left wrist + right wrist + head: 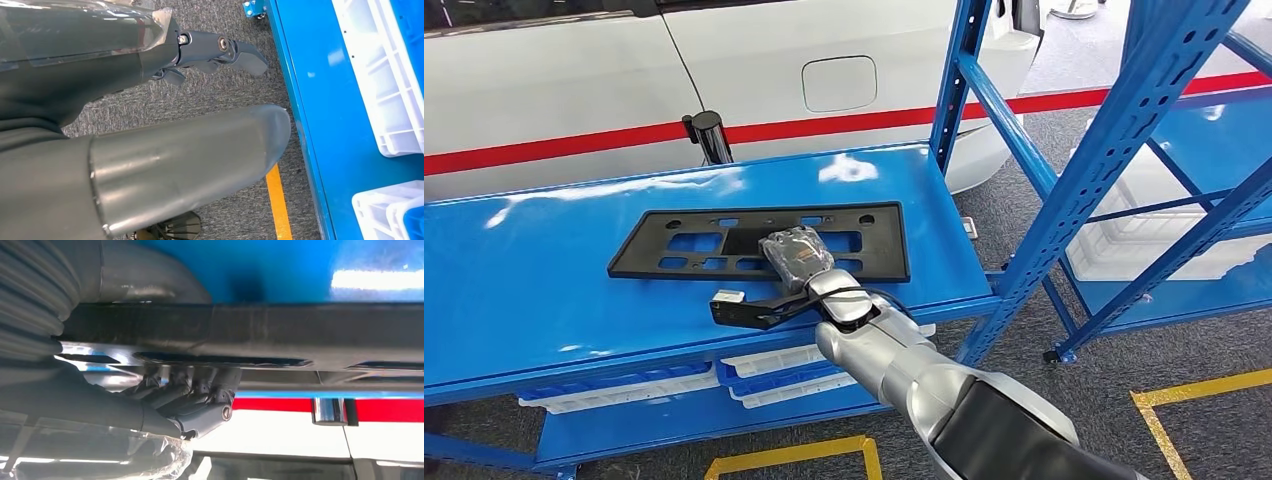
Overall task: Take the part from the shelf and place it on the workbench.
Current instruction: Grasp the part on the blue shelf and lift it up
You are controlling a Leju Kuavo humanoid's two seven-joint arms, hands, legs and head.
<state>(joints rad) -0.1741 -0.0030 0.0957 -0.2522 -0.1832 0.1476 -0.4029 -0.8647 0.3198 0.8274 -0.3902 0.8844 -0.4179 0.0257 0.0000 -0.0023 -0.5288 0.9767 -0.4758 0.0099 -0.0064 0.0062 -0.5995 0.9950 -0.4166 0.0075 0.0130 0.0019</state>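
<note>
The part point(759, 242), a flat black plastic panel with rectangular cut-outs, was held just above the blue top of the desk point(544, 290), nearer the right end and closer to the front edge than the back, its long side running along the desk. The right hand point(796, 258), wrapped in clear plastic film, held the near long edge of the part toward its middle. In the right wrist view the dark fingers point(187, 392) were curled up around the edge of the part point(300, 330) with the thumb point(150, 277) on the opposite face, so the hand was clamped on it. A black bracket with a small white block point(729, 297) stuck out from the right wrist over the front edge of the desk. The left hand point(210, 52) hung beside the desk over grey carpet, its fingers point(247, 56) loosely spread with nothing between them. White plastic trays point(764, 360) sat on the lower level under the desk top. Behind the far edge stood a white car with a red stripe point(574, 150). To the right a blue steel shelf point(1114, 150) carried a white crate point(1144, 235). Yellow tape lines point(1194, 390) marked the carpet.
</note>
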